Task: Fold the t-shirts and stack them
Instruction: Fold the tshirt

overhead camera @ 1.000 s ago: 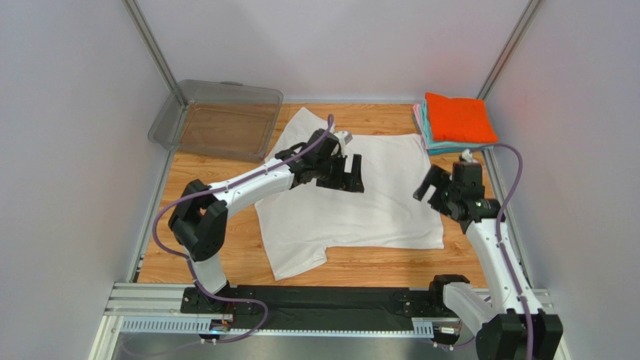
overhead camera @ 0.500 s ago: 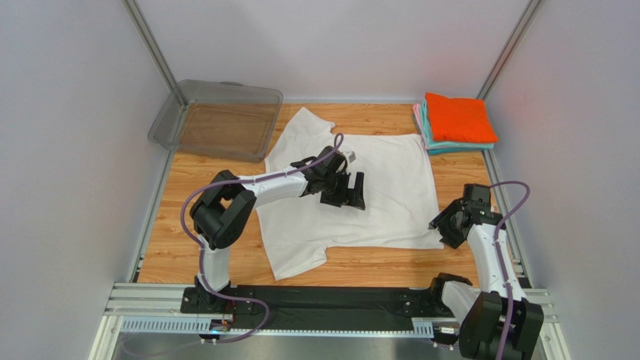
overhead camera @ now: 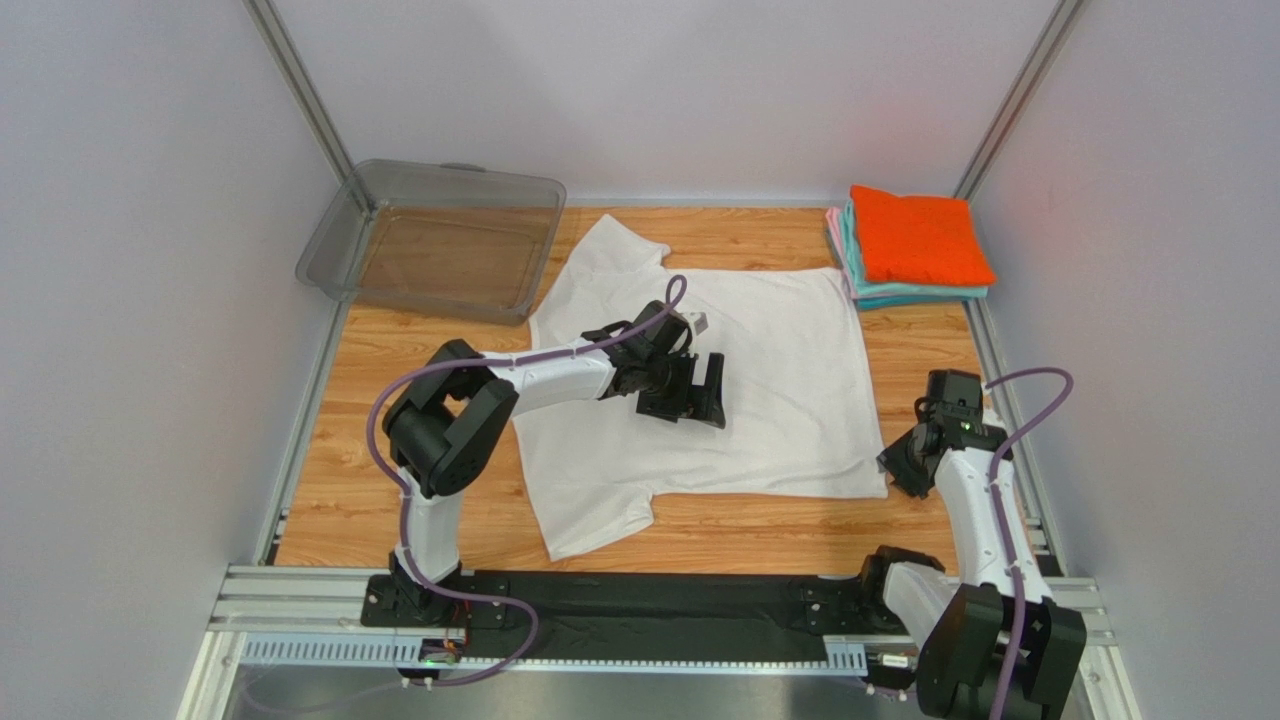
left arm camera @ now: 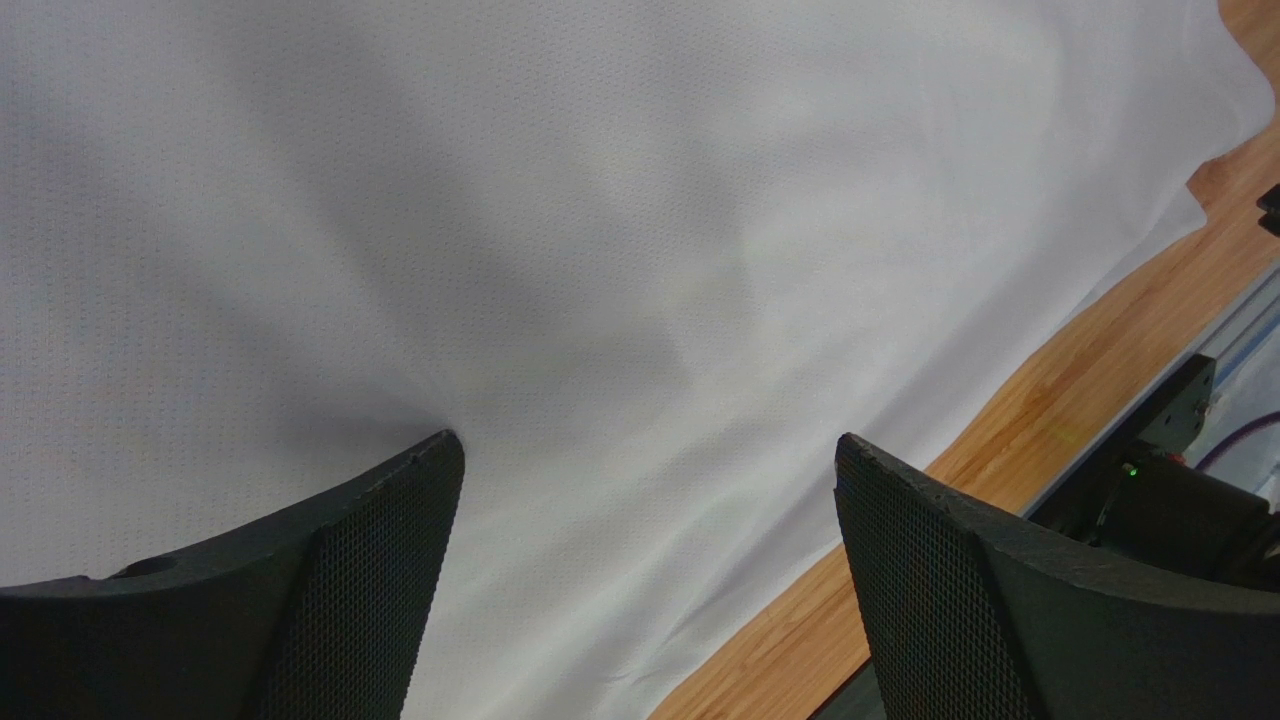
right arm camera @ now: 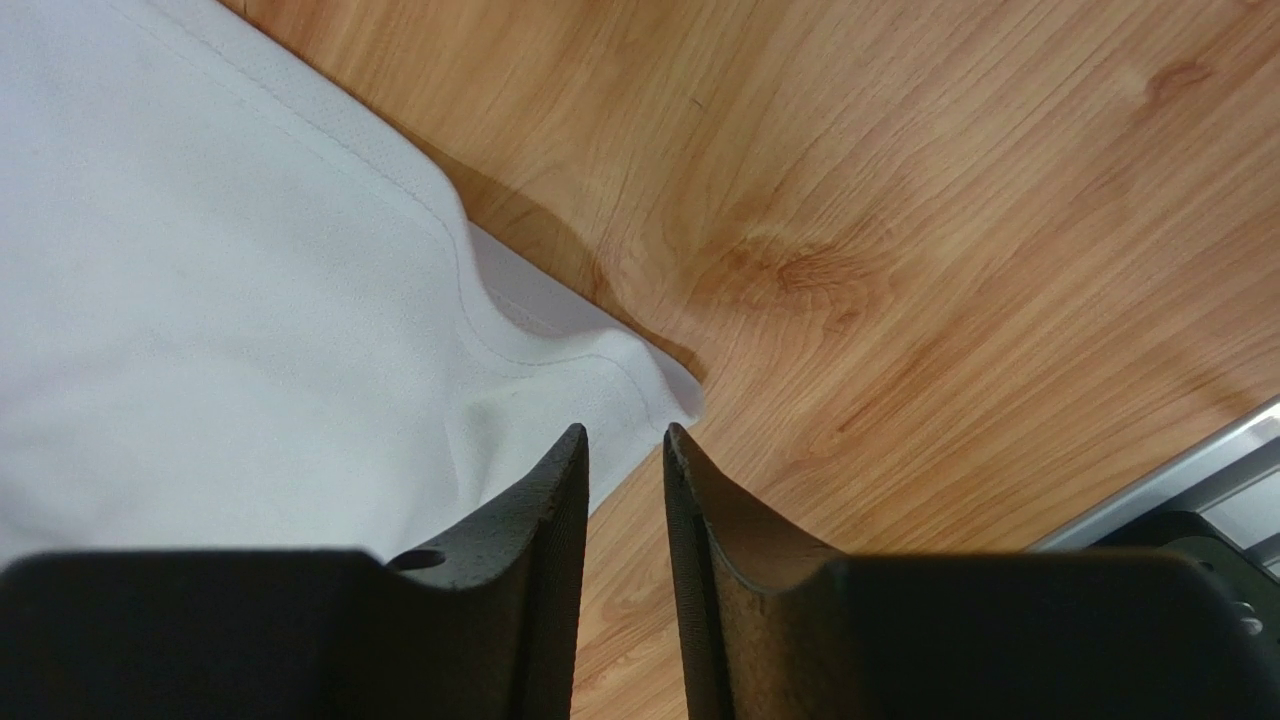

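Observation:
The white t-shirt (overhead camera: 781, 345) lies spread flat on the wooden table, collar to the left. My left gripper (overhead camera: 703, 387) hovers low over its middle, jaws wide open with only cloth (left arm camera: 601, 225) below them (left arm camera: 646, 450). My right gripper (overhead camera: 899, 468) is down at the shirt's near right hem corner (right arm camera: 646, 383). Its jaws (right arm camera: 624, 435) stand a narrow gap apart, the corner lying just at their tips and not pinched. The folded shirts are stacked at the far right, orange (overhead camera: 917, 237) on top, with teal (overhead camera: 902, 293) and pink edges under it.
A clear grey plastic bin (overhead camera: 436, 240) stands at the far left. Bare wood (right arm camera: 932, 225) lies right of the shirt corner, bounded by the metal rail (overhead camera: 999, 390) along the right edge. The arm bases sit on the black rail (overhead camera: 661, 608) at the near edge.
My right gripper has dropped from beside the stack to the shirt's near right corner, its jaws narrowing from wide open. My left gripper has shifted a little nearer over the shirt.

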`<state>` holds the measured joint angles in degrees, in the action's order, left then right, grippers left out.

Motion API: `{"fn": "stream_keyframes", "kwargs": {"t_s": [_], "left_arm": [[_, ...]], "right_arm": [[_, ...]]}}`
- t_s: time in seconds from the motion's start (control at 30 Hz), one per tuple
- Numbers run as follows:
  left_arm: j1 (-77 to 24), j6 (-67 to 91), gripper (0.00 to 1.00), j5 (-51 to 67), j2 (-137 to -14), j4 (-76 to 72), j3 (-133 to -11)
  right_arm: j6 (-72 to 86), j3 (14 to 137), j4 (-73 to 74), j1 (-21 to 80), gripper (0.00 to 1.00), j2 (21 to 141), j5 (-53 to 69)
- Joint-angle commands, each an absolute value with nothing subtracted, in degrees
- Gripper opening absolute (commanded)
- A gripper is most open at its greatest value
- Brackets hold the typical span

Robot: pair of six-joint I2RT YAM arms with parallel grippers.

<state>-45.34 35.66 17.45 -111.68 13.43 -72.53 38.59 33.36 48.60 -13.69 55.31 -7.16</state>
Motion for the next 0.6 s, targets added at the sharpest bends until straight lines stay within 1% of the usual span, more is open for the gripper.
{"fn": "stream_keyframes", "kwargs": {"t_s": [0.0,0.23,0.5,0.57], "left_arm": [[-45.35,34.01,1.00,18.81,-113.29,11.43,-72.86],[-45.00,33.75,1.00,19.78,-114.52,11.16,-72.86],[-44.82,34.01,1.00,19.07,-114.61,11.25,-72.07],[-44.82,34.01,1.00,18.98,-114.70,11.25,-71.81]], "right_arm": [[40.87,34.45,48.08,-13.97,0.26,55.63,-10.55],[40.96,34.19,42.81,-13.71,0.24,62.12,-6.59],[40.34,34.10,38.41,-13.54,0.25,67.14,-6.76],[40.08,34.19,38.06,-13.54,0.29,68.02,-7.29]]}}
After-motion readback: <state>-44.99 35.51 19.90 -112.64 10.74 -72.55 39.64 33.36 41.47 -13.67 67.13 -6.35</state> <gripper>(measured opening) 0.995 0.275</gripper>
